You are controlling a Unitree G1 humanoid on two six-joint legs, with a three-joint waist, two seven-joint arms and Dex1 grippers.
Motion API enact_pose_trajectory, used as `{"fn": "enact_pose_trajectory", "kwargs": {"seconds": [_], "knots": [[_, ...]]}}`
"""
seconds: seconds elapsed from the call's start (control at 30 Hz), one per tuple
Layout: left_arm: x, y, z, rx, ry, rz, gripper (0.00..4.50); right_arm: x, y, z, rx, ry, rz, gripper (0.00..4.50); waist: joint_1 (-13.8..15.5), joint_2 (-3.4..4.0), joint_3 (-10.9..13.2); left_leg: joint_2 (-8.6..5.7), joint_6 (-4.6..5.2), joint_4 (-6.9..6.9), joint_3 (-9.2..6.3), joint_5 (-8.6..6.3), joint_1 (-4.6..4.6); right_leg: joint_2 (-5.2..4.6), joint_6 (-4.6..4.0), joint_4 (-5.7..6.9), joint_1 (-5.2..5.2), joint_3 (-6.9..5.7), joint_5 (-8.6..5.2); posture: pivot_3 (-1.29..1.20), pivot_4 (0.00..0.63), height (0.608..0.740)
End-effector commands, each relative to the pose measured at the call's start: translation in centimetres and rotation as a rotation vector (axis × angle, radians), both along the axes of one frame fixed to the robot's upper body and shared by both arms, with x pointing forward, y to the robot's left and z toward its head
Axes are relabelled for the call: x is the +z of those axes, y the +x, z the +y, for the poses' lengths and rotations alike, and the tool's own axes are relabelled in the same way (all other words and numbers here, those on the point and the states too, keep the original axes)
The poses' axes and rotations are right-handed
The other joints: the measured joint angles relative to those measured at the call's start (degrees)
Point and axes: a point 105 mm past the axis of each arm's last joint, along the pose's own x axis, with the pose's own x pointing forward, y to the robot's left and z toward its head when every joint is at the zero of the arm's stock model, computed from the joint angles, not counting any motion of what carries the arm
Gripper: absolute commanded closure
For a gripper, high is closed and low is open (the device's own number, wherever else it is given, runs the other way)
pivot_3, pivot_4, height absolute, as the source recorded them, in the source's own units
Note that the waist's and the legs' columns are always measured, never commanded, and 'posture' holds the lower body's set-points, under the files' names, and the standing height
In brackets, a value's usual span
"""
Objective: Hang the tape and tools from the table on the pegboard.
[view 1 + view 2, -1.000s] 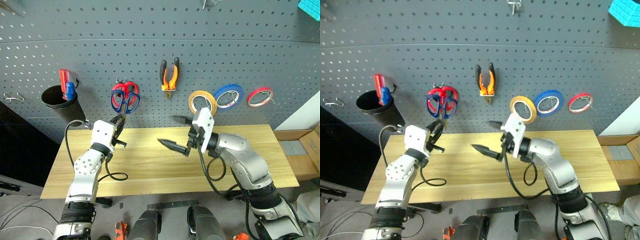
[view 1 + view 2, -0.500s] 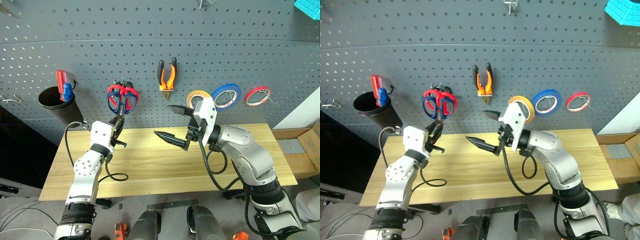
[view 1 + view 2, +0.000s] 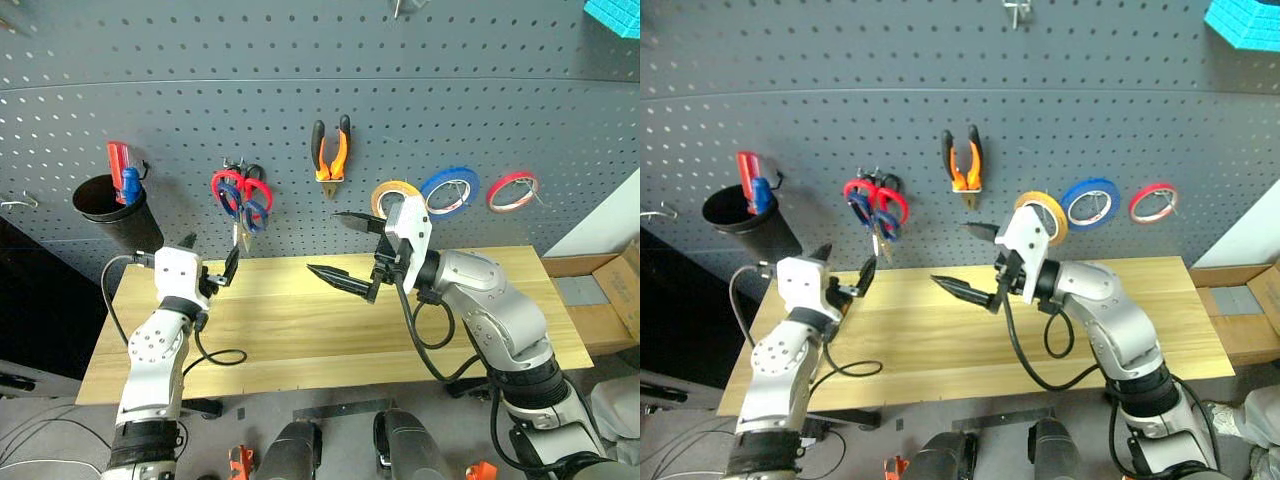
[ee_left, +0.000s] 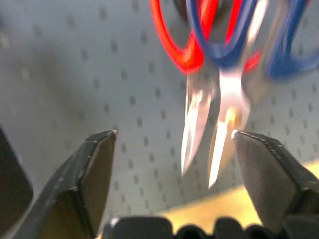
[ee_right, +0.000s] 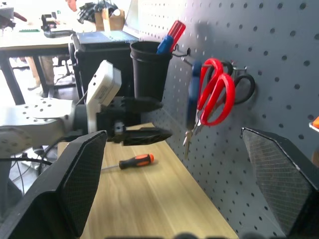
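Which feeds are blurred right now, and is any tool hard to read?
Left wrist view: blue-handled scissors and red-handled scissors smeared, blades streaked. Right wrist view: sharp at the screwdriver, own fingers soft. Head views: crisp, pegboard evenly lit, no glare.

Both pairs of scissors [image 4: 219, 99] come out smeared in the left wrist view - loop handles cut off by the edge. The slim screwdriver [image 5: 130, 162] is hidden behind the left arm [image 3: 160, 340] from the head views.
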Motion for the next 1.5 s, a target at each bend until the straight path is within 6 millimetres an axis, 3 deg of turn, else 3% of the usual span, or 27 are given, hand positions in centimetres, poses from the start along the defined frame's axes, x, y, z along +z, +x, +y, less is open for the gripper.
{"fn": "enact_pose_trajectory", "kwargs": {"seconds": [0.03, 0.1, 0.2, 0.4, 0.6, 0.77, 1.07, 1.47, 1.5], "knots": [[-2.2, -1.1, 2.6, 0.087, -0.114, 0.206, 0.6, -2.7, -2.4, 0.8, 0.103, -0.132, 0.045, 0.0, 0.04, 0.0, 0.01, 0.01, 0.01, -0.02, -0.03, -0.01, 0.01, 0.01, 0.0, 0.0, 0.0, -0.02, 0.0, -0.01, 0.223, 0.74], [-2.7, -1.4, 3.1, 0.106, -0.157, 0.276, 0.6, -3.4, -2.4, 0.8, 0.089, -0.163, 0.058, 0.0, 0.05, 0.01, 0.04, 0.03, 0.11, -0.01, -0.05, -0.06, 0.01, 0.04, 0.0, 0.01, 0.01, -0.04, -0.01, -0.01, 0.226, 0.74], [-2.3, -1.5, 4.0, 0.089, -0.135, 0.37, 0.6, -5.4, -0.6, 0.6, -0.015, -0.263, 0.062, 0.0, 0.1, 0.0, 0.06, 0.01, 0.22, 0.04, -0.06, -0.1, 0.06, 0.02, 0.0, 0.04, 0.08, -0.03, 0.0, 0.0, 0.237, 0.74], [0.2, -0.1, 7.0, 0.114, -0.097, 0.441, 0.6, -6.5, 0.2, 1.9, -0.058, -0.271, 0.011, 0.0, 0.31, 0.04, 0.21, -0.01, 0.21, 0.0, -0.11, -0.09, 0.29, 0.03, 0.0, 0.01, 0.06, -0.05, 0.0, 0.02, 0.256, 0.74], [-2.0, 0.8, 9.0, 0.182, -0.052, 0.557, 0.6, -6.5, -0.1, 3.0, -0.059, -0.265, -0.017, 0.0, 0.18, 0.03, 0.28, 0.0, 0.01, -0.12, -0.06, 0.01, 0.22, 0.02, 0.0, -0.02, 0.08, -0.01, -0.01, 0.02, 0.262, 0.74], [-3.8, 1.4, 9.2, 0.174, -0.043, 0.652, 0.6, -6.0, -0.5, 3.2, -0.051, -0.244, -0.018, 0.0, 0.21, -0.1, 0.52, 0.0, 0.03, -0.11, -0.08, 0.0, 0.18, 0.02, 0.0, -0.03, 0.05, -0.01, -0.01, 0.01, 0.267, 0.74], [-5.3, 2.6, 9.0, 0.161, -0.013, 0.712, 0.6, -5.6, -0.6, 2.8, -0.061, -0.254, -0.029, 0.0, 0.16, -0.15, 0.69, -0.01, 0.03, -0.11, -0.09, 0.0, 0.12, 0.01, 0.0, -0.02, 0.04, -0.03, -0.01, -0.01, 0.272, 0.74], [-8.6, 2.0, 8.3, 0.176, -0.049, 0.836, 0.6, -5.4, -0.9, 2.8, -0.073, -0.249, -0.013, 0.0, 0.04, -0.19, 0.89, 0.0, 0.03, -0.1, -0.09, 0.0, -0.01, 0.01, 0.0, -0.03, -0.05, -0.04, -0.01, -0.02, 0.274, 0.74], [-8.7, 1.9, 8.5, 0.191, -0.044, 0.833, 0.76, -5.3, -0.9, 2.7, -0.077, -0.247, -0.014, 0.0, 0.04, -0.19, 0.89, -0.01, 0.03, -0.1, -0.09, 0.0, -0.01, 0.0, 0.0, -0.03, -0.05, -0.04, -0.01, -0.02, 0.274, 0.74]]}}
